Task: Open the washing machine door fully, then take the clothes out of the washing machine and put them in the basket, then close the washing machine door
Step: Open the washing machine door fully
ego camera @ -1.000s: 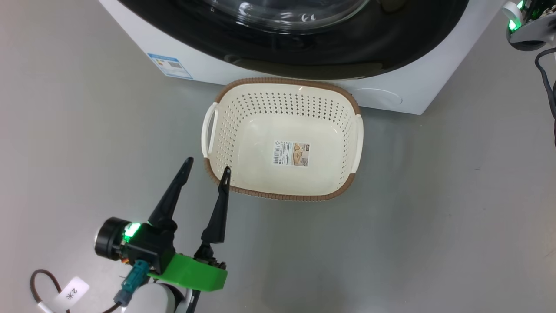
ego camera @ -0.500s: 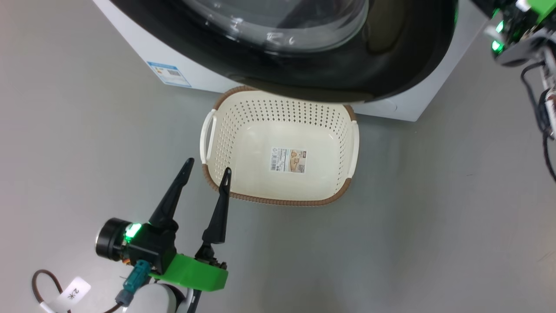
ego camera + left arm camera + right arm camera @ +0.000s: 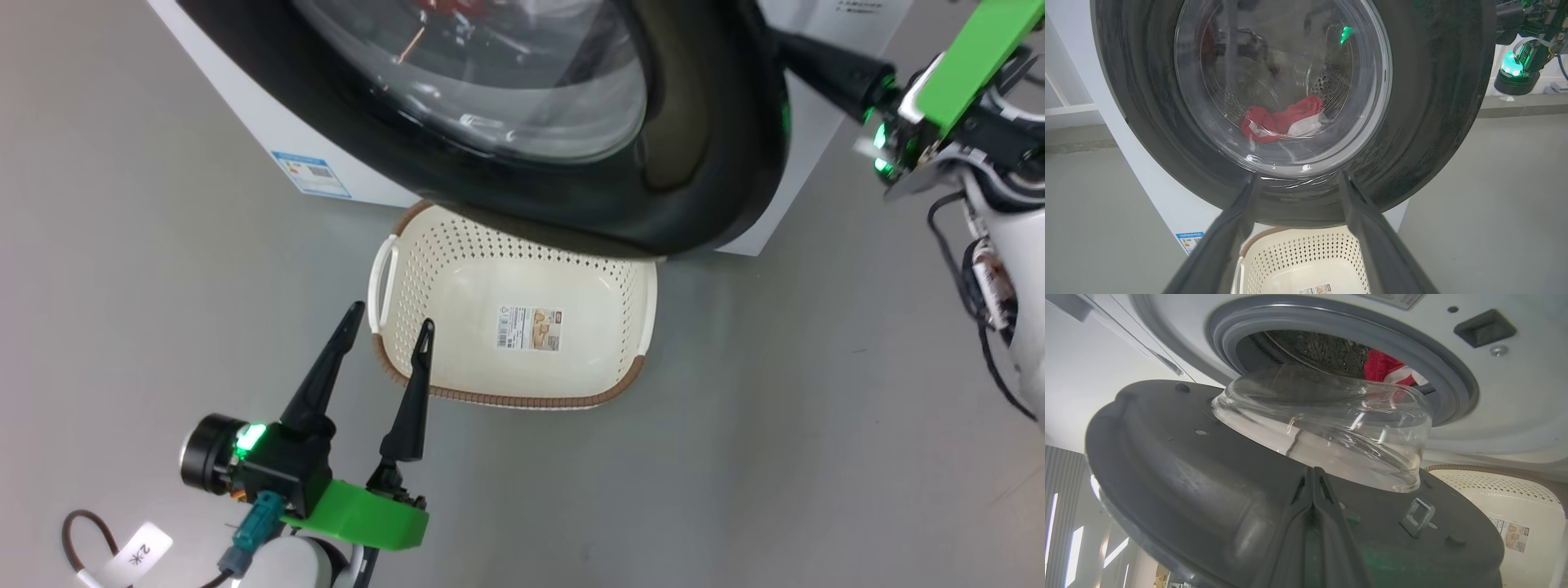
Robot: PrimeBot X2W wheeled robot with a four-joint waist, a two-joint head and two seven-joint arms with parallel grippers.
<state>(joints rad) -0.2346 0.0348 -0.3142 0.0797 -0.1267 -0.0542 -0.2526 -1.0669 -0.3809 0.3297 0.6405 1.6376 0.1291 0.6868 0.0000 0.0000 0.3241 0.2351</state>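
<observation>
The washing machine (image 3: 269, 122) stands at the top of the head view with its blue label (image 3: 310, 173). Its door (image 3: 702, 147) hangs partly open, the black rim overhanging the far edge of the basket (image 3: 522, 400), which holds nothing. Red and white clothes (image 3: 1384, 367) lie in the drum, behind the grey gasket (image 3: 1453, 371); they also show through the glass as clothes (image 3: 1282, 120). My right gripper (image 3: 1312, 473) is shut, its fingers (image 3: 824, 65) against the door's inner face near its free edge. My left gripper (image 3: 389, 318) stands open by the basket's near left corner.
Grey floor (image 3: 816, 425) lies open to the right of and in front of the basket. A brown cable with a white tag (image 3: 135, 551) lies at the lower left. My right arm's cables (image 3: 980, 278) hang at the right edge. The door latch hook (image 3: 1419, 516) juts from its inner face.
The door has swung further out over the basket's far rim. My right gripper has come further into view behind the door's edge. The head camera has shifted; the left gripper stays put.
</observation>
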